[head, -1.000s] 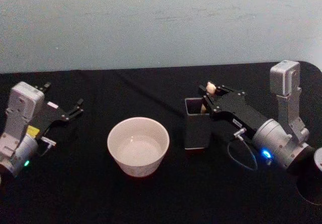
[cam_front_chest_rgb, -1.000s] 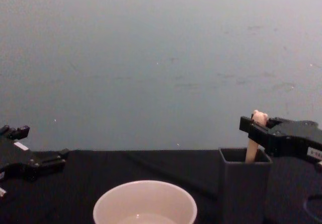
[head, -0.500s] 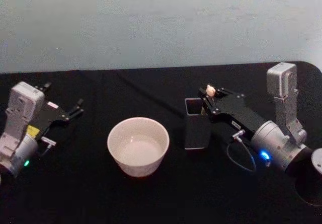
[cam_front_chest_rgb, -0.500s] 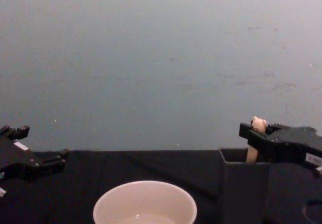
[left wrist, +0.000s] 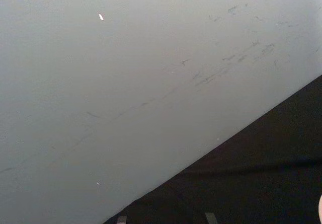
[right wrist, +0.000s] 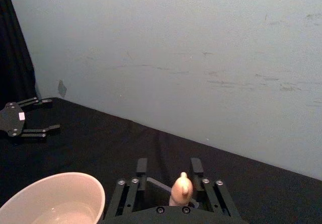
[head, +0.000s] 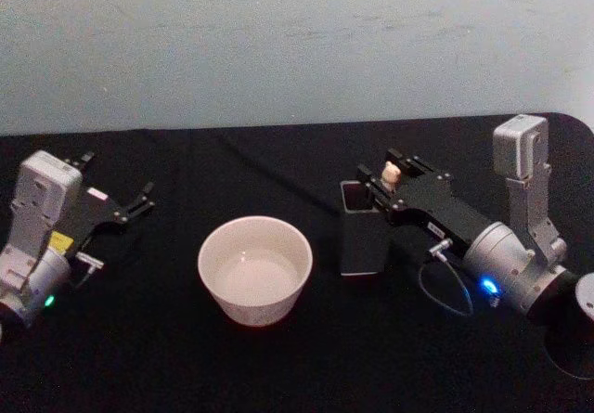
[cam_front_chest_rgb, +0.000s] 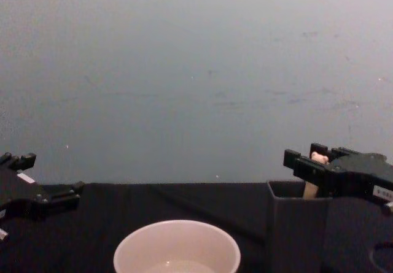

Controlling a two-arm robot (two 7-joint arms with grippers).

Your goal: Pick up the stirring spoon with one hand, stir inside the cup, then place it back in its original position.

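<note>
The stirring spoon (head: pixel 391 174) stands in the dark grey square holder (head: pixel 362 241), its bear head just above the rim. My right gripper (head: pixel 379 163) is open at the holder's top, one finger on each side of the bear head (right wrist: pixel 181 186) with gaps showing. From the chest, the spoon (cam_front_chest_rgb: pixel 319 157) sits low between the right gripper (cam_front_chest_rgb: pixel 303 154) fingers over the holder (cam_front_chest_rgb: pixel 295 236). The cream-white cup (head: pixel 252 309) stands left of the holder, with liquid in its bottom. My left gripper (head: pixel 116 176) rests open at the far left.
A black cloth (head: pixel 278 162) covers the table, with a pale wall behind it. The cup (cam_front_chest_rgb: pixel 177 245) sits near the front between both arms. A cable loop (head: pixel 441 292) hangs by the right wrist. The left gripper (right wrist: pixel 43 116) lies far off in the right wrist view.
The spoon has gone down into the holder, its bear head now near the rim. The right gripper has lowered slightly and its fingers have parted from the handle. The left arm has stayed still.
</note>
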